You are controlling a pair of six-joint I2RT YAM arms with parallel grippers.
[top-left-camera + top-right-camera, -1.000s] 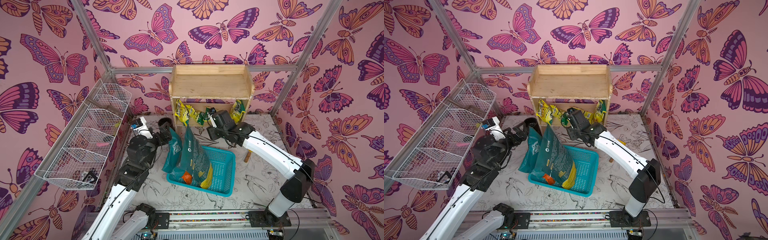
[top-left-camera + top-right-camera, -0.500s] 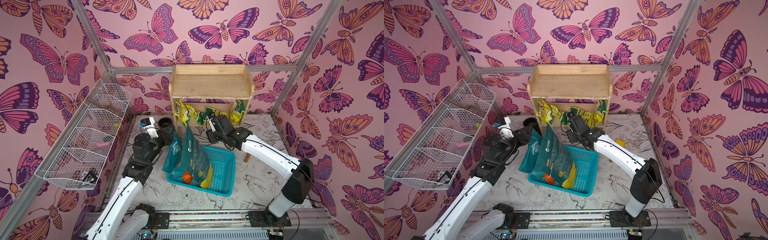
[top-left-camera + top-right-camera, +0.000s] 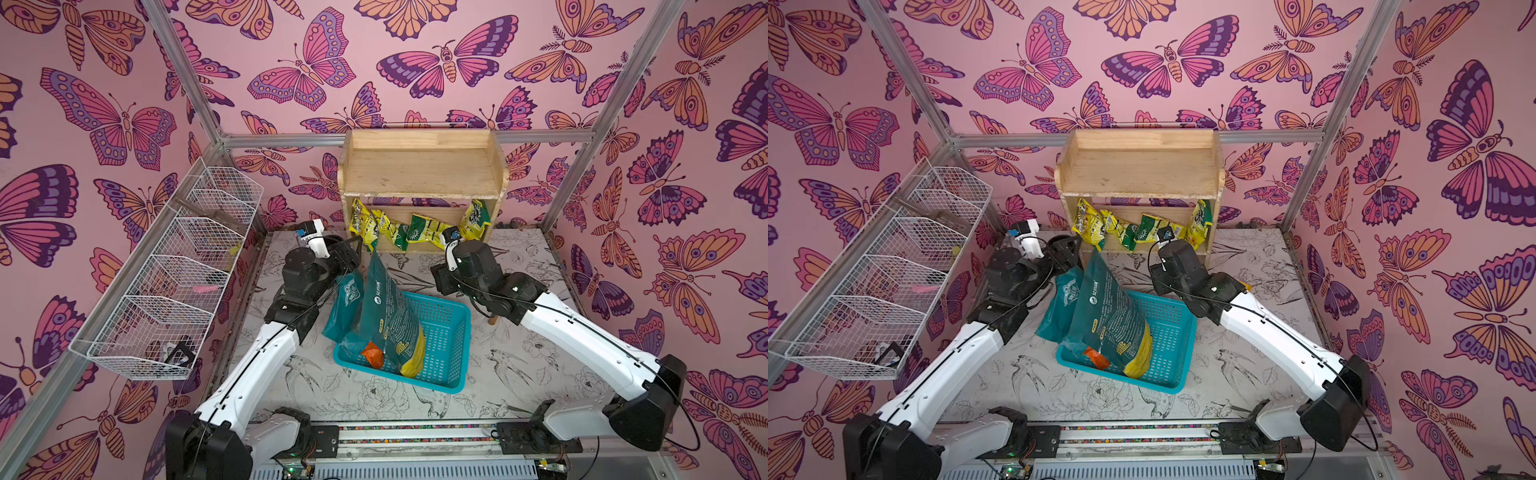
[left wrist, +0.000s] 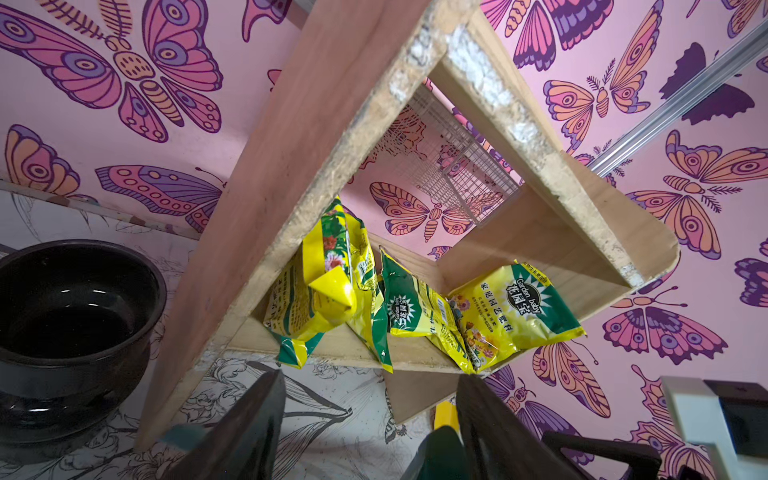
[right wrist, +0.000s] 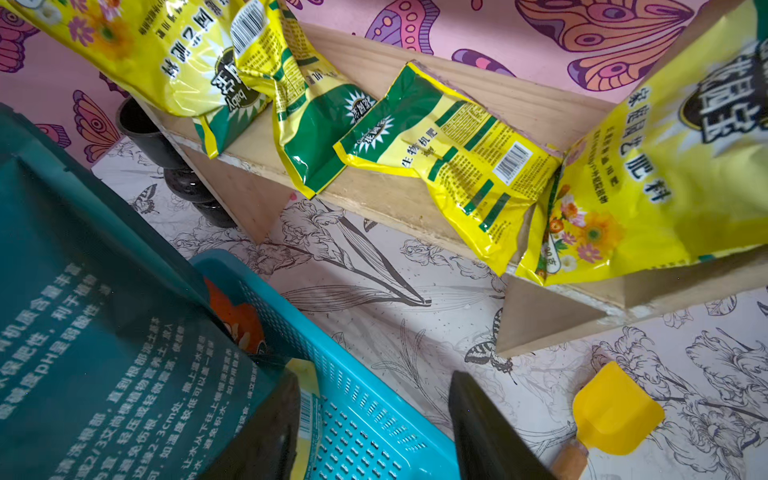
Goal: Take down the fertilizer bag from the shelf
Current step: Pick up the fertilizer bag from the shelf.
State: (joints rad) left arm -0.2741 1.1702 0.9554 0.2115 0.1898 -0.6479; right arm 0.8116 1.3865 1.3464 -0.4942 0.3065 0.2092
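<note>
Currently glossy yellow-green fertilizer bags [image 5: 449,153] slumped on shelf [image 3: 419,170] lower tier; both jaws apart, empty.

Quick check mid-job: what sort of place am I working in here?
Likely a staged test cell dressed as a gardening corner: butterfly-print walls on an aluminium frame, a wooden shelf holding yellow fertilizer bags, and a black pot beside it.

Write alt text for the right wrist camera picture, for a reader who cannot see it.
Several yellow-and-green fertilizer bags lie slumped along the lower tier of a pale wooden shelf. Nearer the camera, the right gripper stands open over a turquoise basket holding a large dark green bag; a yellow scoop lies on the flower-printed mat.
</note>
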